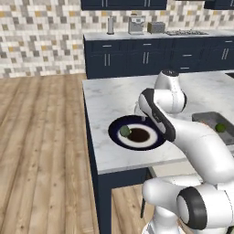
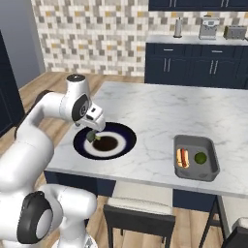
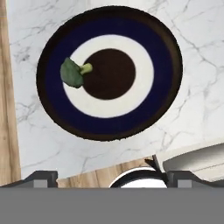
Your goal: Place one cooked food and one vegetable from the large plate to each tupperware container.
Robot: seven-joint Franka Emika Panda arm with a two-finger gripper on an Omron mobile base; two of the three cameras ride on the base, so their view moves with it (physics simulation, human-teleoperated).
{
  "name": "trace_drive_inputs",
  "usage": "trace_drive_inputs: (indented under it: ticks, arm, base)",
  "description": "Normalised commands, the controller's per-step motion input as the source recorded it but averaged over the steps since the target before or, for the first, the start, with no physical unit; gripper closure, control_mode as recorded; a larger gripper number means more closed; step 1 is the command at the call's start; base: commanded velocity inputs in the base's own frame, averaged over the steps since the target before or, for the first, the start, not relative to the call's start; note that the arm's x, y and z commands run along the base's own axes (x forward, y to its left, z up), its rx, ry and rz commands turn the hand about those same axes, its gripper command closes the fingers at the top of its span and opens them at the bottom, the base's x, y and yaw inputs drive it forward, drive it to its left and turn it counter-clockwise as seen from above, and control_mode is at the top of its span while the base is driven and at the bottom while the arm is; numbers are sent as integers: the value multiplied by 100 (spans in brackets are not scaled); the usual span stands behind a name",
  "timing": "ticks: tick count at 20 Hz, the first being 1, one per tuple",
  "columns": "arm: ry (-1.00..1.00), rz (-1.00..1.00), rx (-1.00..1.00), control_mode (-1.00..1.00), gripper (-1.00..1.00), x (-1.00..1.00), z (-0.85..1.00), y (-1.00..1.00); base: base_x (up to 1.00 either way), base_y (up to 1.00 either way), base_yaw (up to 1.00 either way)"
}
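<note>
The pincer [image 2: 93, 131] hangs above the large plate [image 1: 118, 138], its two fingers spread wide with nothing between them. Looking down along it, the plate lies straight beneath on the marble counter [image 2: 160, 114]: a dark navy rim, a white ring, and a round dark brown patch [image 3: 109, 73] in the middle that I cannot put a name to. A small piece of broccoli [image 3: 73, 73] lies on the plate's white ring, just beside the brown patch, its pale stem touching the patch's edge. From the right base view the broccoli [image 2: 91, 137] sits just under the pincer's tips, very close, though I cannot tell whether they touch it.

Well off to the pincer's right, near the counter's front edge, stands the dark grey tupperware container [image 2: 209, 170]. Inside it a hot dog [image 2: 182, 157] lies along the side nearer the pincer, and a round green vegetable [image 2: 200, 157] sits apart from it on the far side. In the left base view the arm hides much of that container [image 1: 206, 118], though the green vegetable [image 1: 220, 127] peeks out.
</note>
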Motion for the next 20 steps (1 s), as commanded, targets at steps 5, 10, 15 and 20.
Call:
trace_drive_inputs:
  ticks: [5,10,15,20]
  arm:
    - [12,16,4,-100,-100,82,-27,20]
    - [1,44,0,-100,-100,23,-8,5]
    - [1,37,0,-100,-100,17,-34,25]
    - [6,7,0,-100,-100,43,-49,38]
  base:
    - [0,0,0]
    - [0,0,0]
    - [0,0,0]
    - [0,0,0]
